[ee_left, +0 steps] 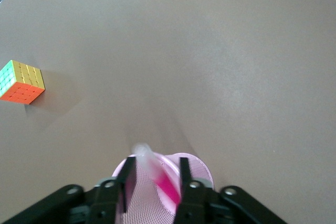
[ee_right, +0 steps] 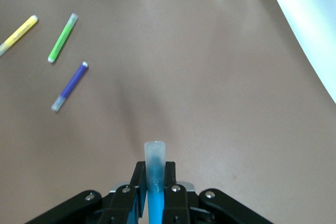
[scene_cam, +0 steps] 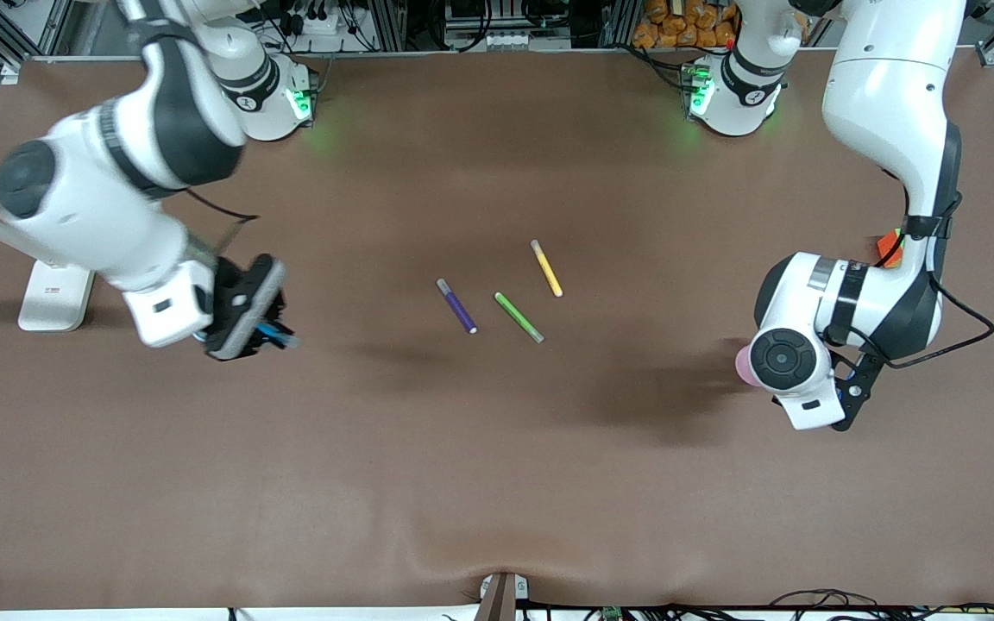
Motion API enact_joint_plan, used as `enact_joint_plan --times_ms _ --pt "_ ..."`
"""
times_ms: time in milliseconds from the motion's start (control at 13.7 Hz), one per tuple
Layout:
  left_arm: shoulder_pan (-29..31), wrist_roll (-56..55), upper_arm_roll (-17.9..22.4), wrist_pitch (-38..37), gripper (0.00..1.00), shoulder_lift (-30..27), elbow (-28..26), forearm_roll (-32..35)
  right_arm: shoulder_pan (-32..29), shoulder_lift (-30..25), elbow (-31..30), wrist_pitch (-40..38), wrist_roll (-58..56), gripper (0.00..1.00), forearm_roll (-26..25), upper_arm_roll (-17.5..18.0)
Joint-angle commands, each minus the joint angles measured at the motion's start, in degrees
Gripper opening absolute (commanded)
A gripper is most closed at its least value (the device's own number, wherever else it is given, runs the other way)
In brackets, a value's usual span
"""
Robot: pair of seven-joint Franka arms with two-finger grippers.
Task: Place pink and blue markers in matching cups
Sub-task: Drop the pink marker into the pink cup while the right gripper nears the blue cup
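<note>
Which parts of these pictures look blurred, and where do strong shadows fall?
Front view: the right arm is motion-blurred; a dark shadow lies on the table beside the left arm. Left wrist view: the pink marker over the pink cup is smeared. Right wrist view: sharp.

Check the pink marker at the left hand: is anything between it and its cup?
Nothing visible. In the left wrist view the left hand has its fingers parted around the pink marker, which already angles down into the pink cup directly below. The right hand grips the blue marker.
</note>
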Motion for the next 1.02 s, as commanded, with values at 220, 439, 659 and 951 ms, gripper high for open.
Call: enact_joint_plan --times_ms 220,439,659,951 --pt "-1.0 2.5 0.0 -0.4 1.0 -1.4 0.3 1.4 -8.4 -0.5 -4.1 -3.5 -25.4 0.0 11.0 1.0" --pt "-0.5 8.0 -0.2 -0.5 1.0 -3.0 0.6 0.0 -13.1 -0.5 -8.1 -5.5 -38.1 0.0 16.8 1.0" --pt "-0.1 11.4 -0.3 -0.5 1.0 -4.6 1.0 -2.9 -17.4 -0.2 -12.1 -7.1 -49.1 0.0 21.8 1.0" --pt "0.6 18.6 -0.2 -0.5 1.0 -7.6 1.7 -8.2 -22.7 3.5 -12.8 -12.1 -61.6 0.0 27.6 1.0"
